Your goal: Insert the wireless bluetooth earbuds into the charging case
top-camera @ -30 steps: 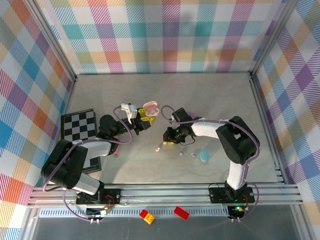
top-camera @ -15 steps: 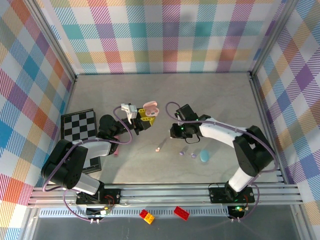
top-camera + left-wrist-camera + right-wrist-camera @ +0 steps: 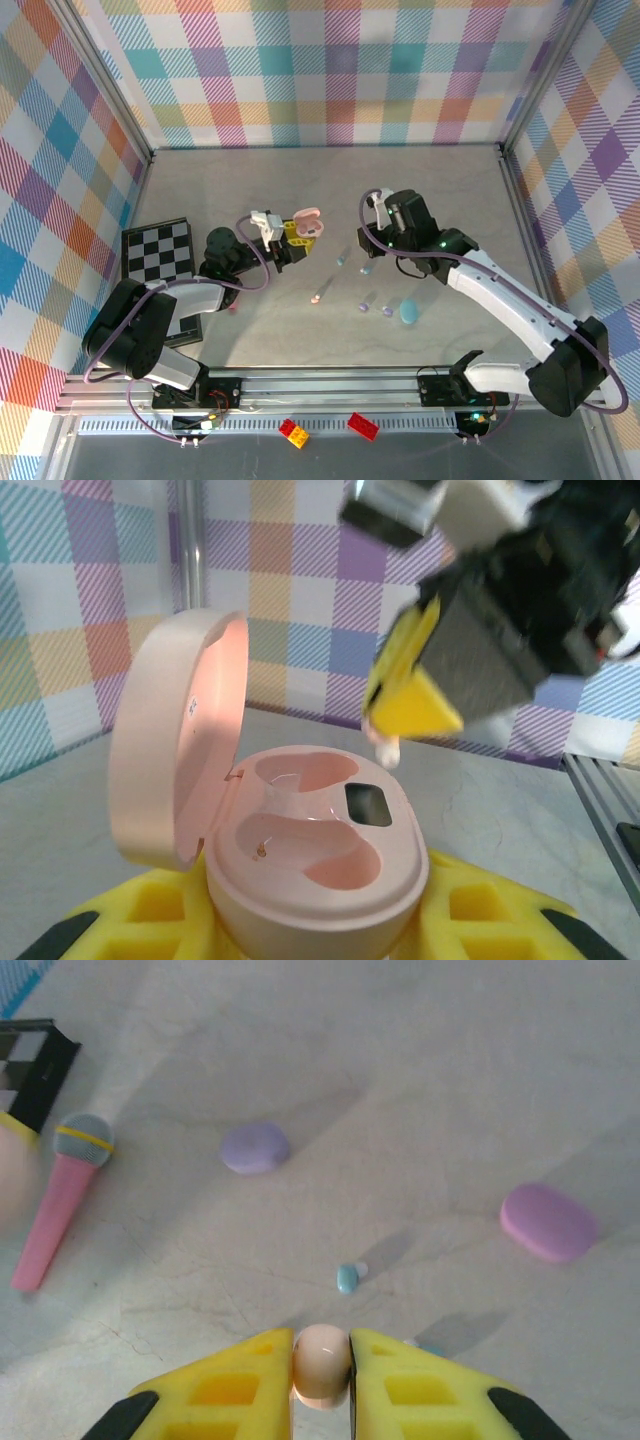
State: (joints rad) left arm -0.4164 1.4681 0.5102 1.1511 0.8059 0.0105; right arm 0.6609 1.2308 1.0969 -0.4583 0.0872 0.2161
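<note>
My left gripper (image 3: 297, 232) (image 3: 320, 925) is shut on the pink charging case (image 3: 308, 220) (image 3: 315, 855). Its lid stands open and both of its wells are empty. My right gripper (image 3: 376, 236) (image 3: 321, 1385) hangs to the right of the case, above the table, shut on a pink earbud (image 3: 321, 1365). In the left wrist view that earbud (image 3: 384, 747) pokes out below a yellow finger (image 3: 412, 685), up and beyond the case. Two teal earbuds (image 3: 342, 258) (image 3: 365, 268) lie on the table under the right gripper; one teal earbud (image 3: 347, 1278) sits just ahead of its fingertips.
Another pink earbud (image 3: 318, 295) (image 3: 55, 1200) lies mid-table. Two lavender pieces (image 3: 365, 300) (image 3: 387, 310) and a teal oval case (image 3: 410, 312) sit nearer the front. A checkerboard (image 3: 158, 250) lies at the left. Checked walls enclose the table.
My right arm rose from beside the other pink earbud and swung up and to the right with the pink earbud. The left gripper with the case shifted slightly right.
</note>
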